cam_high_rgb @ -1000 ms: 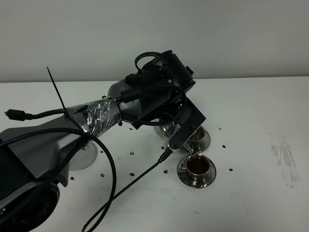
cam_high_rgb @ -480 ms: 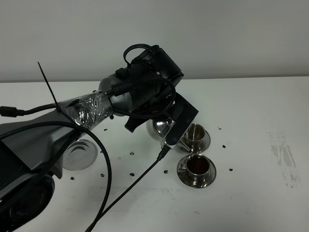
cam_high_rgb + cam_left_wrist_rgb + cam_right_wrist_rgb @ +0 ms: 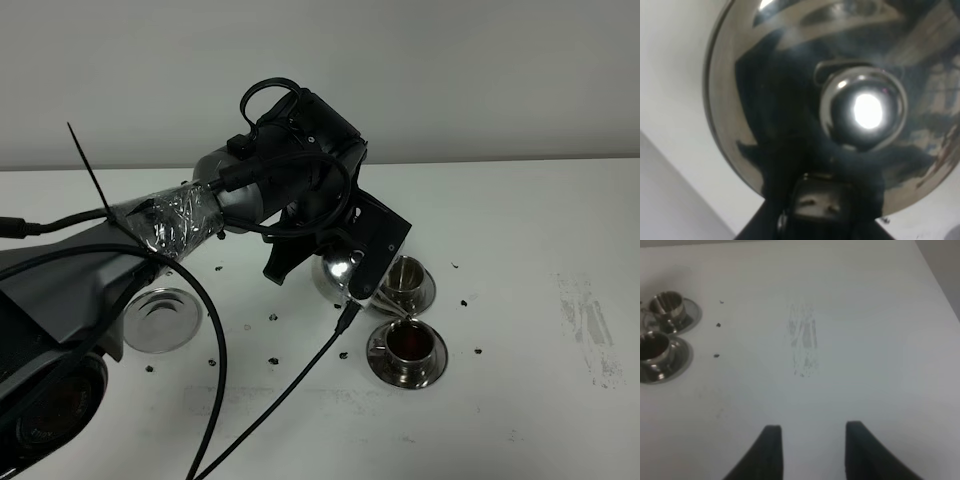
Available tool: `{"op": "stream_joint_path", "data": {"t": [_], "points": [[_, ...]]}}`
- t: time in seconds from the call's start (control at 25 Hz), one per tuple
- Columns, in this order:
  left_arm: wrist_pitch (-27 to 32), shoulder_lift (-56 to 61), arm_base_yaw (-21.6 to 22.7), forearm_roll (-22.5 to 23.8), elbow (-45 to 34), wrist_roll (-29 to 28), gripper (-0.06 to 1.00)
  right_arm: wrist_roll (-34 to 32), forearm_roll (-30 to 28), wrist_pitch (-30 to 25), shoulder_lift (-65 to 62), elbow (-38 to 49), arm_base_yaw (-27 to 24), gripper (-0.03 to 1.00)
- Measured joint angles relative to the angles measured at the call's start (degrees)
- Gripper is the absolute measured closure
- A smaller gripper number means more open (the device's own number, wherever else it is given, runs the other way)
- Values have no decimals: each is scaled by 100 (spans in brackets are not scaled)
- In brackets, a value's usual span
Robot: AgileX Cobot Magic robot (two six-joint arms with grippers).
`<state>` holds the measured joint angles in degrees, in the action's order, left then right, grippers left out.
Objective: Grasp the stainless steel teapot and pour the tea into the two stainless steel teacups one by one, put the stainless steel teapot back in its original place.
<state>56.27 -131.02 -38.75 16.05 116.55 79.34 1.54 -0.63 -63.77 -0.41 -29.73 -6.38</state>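
Note:
My left gripper [image 3: 366, 268] is shut on the loop handle of the stainless steel teapot [image 3: 337, 270] and holds it above the table, just left of the two cups. The left wrist view is filled by the teapot's lid and round knob [image 3: 862, 107]. The near teacup [image 3: 407, 343] on its saucer holds dark tea. The far teacup [image 3: 404, 279] on its saucer looks empty, partly behind my gripper. Both cups also show in the right wrist view, the filled one [image 3: 652, 347] and the far one [image 3: 667, 307]. My right gripper [image 3: 812, 450] is open and empty over bare table, well away from the cups.
A round steel disc [image 3: 160, 319] lies on the white table [image 3: 520, 230] at the left, under my left arm. Small dark specks are scattered around the cups. A scuffed patch [image 3: 590, 325] marks the table at the right. A loose black cable [image 3: 280, 385] hangs across the front.
My left arm has turned a little with the teapot. The spout is still at the near cup's rim, and the steel disc at the left is more uncovered.

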Motion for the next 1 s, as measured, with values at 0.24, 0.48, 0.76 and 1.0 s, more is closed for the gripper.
{"op": "stream_joint_path", "data": {"t": [0.24,0.48,0.76,1.0], "points": [[189,119,35,-421,-7,-177,74,0,0,0,0,0,0,68],[150,777,142,-519,-484,-496,74,0,0,0,0,0,0,68],[-428,2004,333,-1272,-2470,-845,74,0,0,0,0,0,0,68],[-566,2576,502,-2440,-3496,-1472,74,0,0,0,0,0,0,68]]}}
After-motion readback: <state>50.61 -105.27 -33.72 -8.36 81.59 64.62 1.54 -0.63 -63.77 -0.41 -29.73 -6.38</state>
